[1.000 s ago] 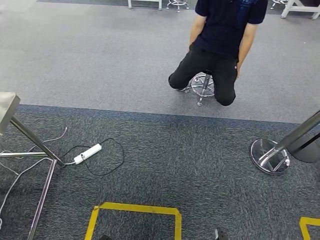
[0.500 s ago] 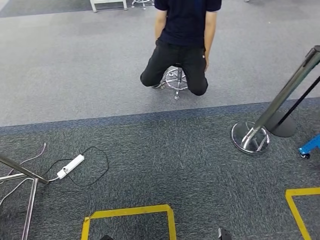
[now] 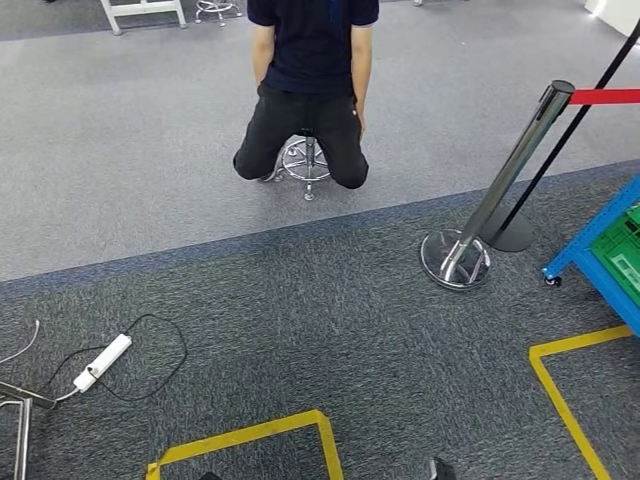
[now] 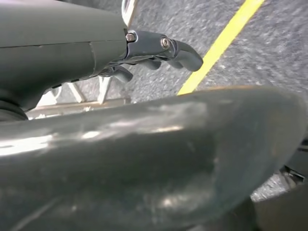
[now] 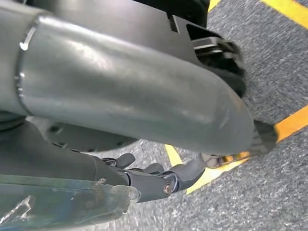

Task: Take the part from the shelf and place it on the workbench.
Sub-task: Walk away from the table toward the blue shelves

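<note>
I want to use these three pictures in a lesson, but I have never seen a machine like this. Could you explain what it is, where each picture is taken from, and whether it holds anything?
This is a walking humanoid robot with two silver arms, each ending in a many-fingered hand. The wide picture comes from a camera high on its body, looking forward and down at a carpet floor. There you see yellow tape marking squares, a white power strip with its cable, a chrome barrier post, a blue shelf corner at the right edge, and a person on a stool.

The other two pictures come from cameras at the wrists, so they look turned. One shows the left hand, the other the right hand, both above the floor. Neither holds anything, and the fingers look loosely curled.
</note>
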Controlling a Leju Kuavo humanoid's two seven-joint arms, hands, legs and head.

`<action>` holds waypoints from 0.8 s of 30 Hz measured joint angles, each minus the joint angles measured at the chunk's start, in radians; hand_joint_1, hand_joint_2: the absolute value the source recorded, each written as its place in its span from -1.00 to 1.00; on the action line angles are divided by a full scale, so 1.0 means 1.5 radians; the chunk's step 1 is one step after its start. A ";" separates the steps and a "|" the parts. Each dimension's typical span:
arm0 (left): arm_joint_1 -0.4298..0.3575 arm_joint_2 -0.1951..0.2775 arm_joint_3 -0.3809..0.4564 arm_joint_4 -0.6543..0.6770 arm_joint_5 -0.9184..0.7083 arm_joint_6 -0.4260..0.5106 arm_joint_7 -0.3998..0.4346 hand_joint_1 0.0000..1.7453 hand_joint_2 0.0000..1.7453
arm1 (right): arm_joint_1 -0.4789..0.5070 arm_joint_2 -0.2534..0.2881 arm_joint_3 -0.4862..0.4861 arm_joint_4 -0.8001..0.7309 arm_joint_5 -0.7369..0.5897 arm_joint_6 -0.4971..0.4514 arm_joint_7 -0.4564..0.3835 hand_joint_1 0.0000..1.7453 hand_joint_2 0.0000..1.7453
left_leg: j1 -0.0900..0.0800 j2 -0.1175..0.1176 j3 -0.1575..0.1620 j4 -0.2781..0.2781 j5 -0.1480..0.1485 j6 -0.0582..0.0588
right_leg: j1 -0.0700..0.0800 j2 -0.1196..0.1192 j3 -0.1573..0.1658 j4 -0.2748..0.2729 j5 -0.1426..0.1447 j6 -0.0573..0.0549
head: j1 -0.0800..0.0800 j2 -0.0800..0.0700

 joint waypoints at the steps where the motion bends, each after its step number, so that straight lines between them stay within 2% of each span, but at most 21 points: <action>1: 0.001 0.000 0.000 0.000 0.000 0.000 0.000 -1.00 -1.00 | -0.001 0.000 0.000 0.000 0.000 0.000 0.000 -1.00 -1.00 | -0.002 0.008 0.000 0.000 -0.001 0.002 | 0.000 -0.016 -0.023 0.047 -0.024 0.001 | 0.002 0.000; 2: 0.003 0.001 0.000 0.000 0.000 0.000 0.000 -1.00 -1.00 | -0.001 0.000 0.000 0.000 0.000 0.000 0.000 -1.00 -1.00 | -0.003 0.017 0.000 0.000 -0.001 0.003 | 0.000 -0.023 -0.044 0.093 -0.043 0.002 | 0.002 0.000; 3: 0.004 0.001 0.000 0.000 0.000 0.000 0.000 -1.00 -1.00 | 0.000 0.000 0.000 0.000 0.000 0.000 0.000 -1.00 -1.00 | -0.004 0.026 0.000 0.000 -0.002 0.004 | 0.000 -0.026 -0.057 0.121 -0.051 0.003 | 0.002 0.000; 4: 0.004 0.001 0.000 0.000 0.000 0.000 0.000 -1.00 -1.00 | 0.001 0.000 0.000 0.000 0.000 0.000 0.000 -1.00 -1.00 | -0.005 0.034 0.001 0.000 -0.003 0.004 | 0.000 -0.028 -0.058 0.124 -0.047 0.003 | 0.002 0.000; 5: 0.004 0.001 0.000 0.000 0.000 0.000 0.000 -1.00 -1.00 | 0.002 0.000 0.000 0.000 0.000 0.000 0.000 -1.00 -1.00 | -0.005 0.041 0.002 0.000 -0.004 0.003 | 0.000 -0.031 -0.043 0.099 -0.030 0.002 | 0.002 0.000; 7: 0.004 0.001 0.000 0.000 0.000 0.000 0.000 -1.00 -1.00 | 0.002 0.000 0.000 0.000 0.000 -0.001 0.000 -1.00 -1.00 | -0.007 0.053 0.006 0.001 -0.007 -0.001 | 0.001 -0.051 0.010 0.004 0.010 0.000 | 0.002 0.000; 8: 0.004 0.001 0.000 0.000 0.000 0.000 0.000 -1.00 -1.00 | 0.001 0.000 0.001 0.000 0.000 -0.001 0.000 -1.00 -1.00 | -0.008 0.058 0.009 0.001 -0.009 -0.004 | 0.002 -0.061 0.032 -0.034 0.022 -0.002 | 0.002 0.000; 9: 0.004 0.001 0.000 0.000 0.000 0.000 0.000 -1.00 -1.00 | 0.000 0.000 0.001 0.000 0.000 0.000 0.000 -1.00 -1.00 | -0.009 0.063 0.011 0.002 -0.011 -0.007 | 0.004 -0.068 0.045 -0.056 0.028 -0.004 | 0.001 0.000; 10: 0.004 0.001 0.000 0.000 0.000 0.000 0.000 -1.00 -1.00 | -0.001 0.000 0.001 0.000 0.000 0.000 0.000 -1.00 -1.00 | -0.010 0.068 0.012 0.001 -0.012 -0.011 | 0.005 -0.067 0.048 -0.062 0.028 -0.007 | 0.001 0.000; 12: 0.002 0.001 -0.001 0.000 0.000 0.000 0.000 -1.00 -1.00 | 0.000 0.000 0.001 0.000 0.000 0.000 -0.001 -1.00 -1.00 | -0.007 0.075 0.015 0.000 -0.014 -0.019 | 0.006 -0.053 0.048 -0.063 0.031 -0.015 | 0.001 0.000; 14: 0.001 0.000 -0.001 0.000 0.000 0.000 0.000 -1.00 -1.00 | 0.000 0.000 0.001 0.000 0.000 -0.001 -0.001 -1.00 -1.00 | -0.005 0.057 0.008 0.022 -0.032 -0.026 | 0.003 -0.040 0.049 -0.067 0.034 -0.024 | -0.001 0.000; 16: 0.002 0.000 -0.001 0.000 0.000 0.000 0.000 -1.00 -1.00 | -0.001 0.000 0.001 0.000 0.000 -0.001 -0.001 -1.00 -1.00 | -0.004 0.028 -0.026 0.097 -0.072 -0.029 | 0.001 -0.026 0.049 -0.069 0.035 -0.029 | -0.005 0.000; 17: 0.003 0.000 -0.001 0.000 0.000 0.000 0.000 -1.00 -1.00 | -0.002 0.000 0.001 0.000 0.000 -0.001 -0.001 -1.00 -1.00 | -0.004 0.020 -0.050 0.142 -0.091 -0.029 | 0.001 -0.018 0.049 -0.069 0.036 -0.030 | -0.006 0.000; 18: 0.005 0.000 -0.001 0.000 0.000 0.000 0.000 -1.00 -1.00 | -0.001 0.000 0.001 0.000 0.000 0.000 -0.001 -1.00 -1.00 | -0.004 0.017 -0.068 0.176 -0.099 -0.029 | 0.002 -0.010 0.049 -0.069 0.035 -0.031 | -0.006 0.000; 19: 0.005 0.000 -0.001 0.000 0.000 0.000 0.000 -1.00 -1.00 | -0.001 0.000 0.001 0.000 0.000 0.000 -0.001 -1.00 -1.00 | -0.004 0.015 -0.078 0.189 -0.095 -0.029 | 0.002 -0.001 0.049 -0.069 0.036 -0.031 | -0.006 0.000; 20: 0.006 0.000 -0.001 0.000 0.000 0.000 0.000 -1.00 -1.00 | 0.000 0.000 0.001 0.000 0.000 0.000 -0.001 -1.00 -1.00 | -0.004 0.013 -0.075 0.175 -0.078 -0.028 | 0.001 0.008 0.049 -0.069 0.036 -0.030 | -0.006 0.000; 21: 0.006 0.000 -0.001 0.000 0.000 0.000 0.000 -1.00 -1.00 | 0.000 0.000 0.001 0.000 0.000 0.000 -0.001 -1.00 -1.00 | -0.004 0.009 -0.060 0.140 -0.053 -0.027 | 0.001 0.017 0.050 -0.069 0.036 -0.029 | -0.006 0.000; 23: 0.005 0.000 -0.001 0.000 0.000 0.000 0.000 -1.00 -1.00 | -0.001 0.000 0.001 0.000 0.000 0.000 -0.001 -1.00 -1.00 | 0.000 -0.017 -0.022 0.050 -0.010 -0.026 | 0.000 0.034 0.048 -0.066 0.037 -0.024 | -0.006 0.000; 24: 0.004 0.000 -0.001 0.000 0.000 0.000 0.000 -1.00 -1.00 | -0.002 0.000 0.001 0.000 0.000 0.001 -0.001 -1.00 -1.00 | 0.001 -0.028 -0.009 0.020 -0.001 -0.025 | 0.001 0.041 0.047 -0.066 0.037 -0.020 | -0.006 0.000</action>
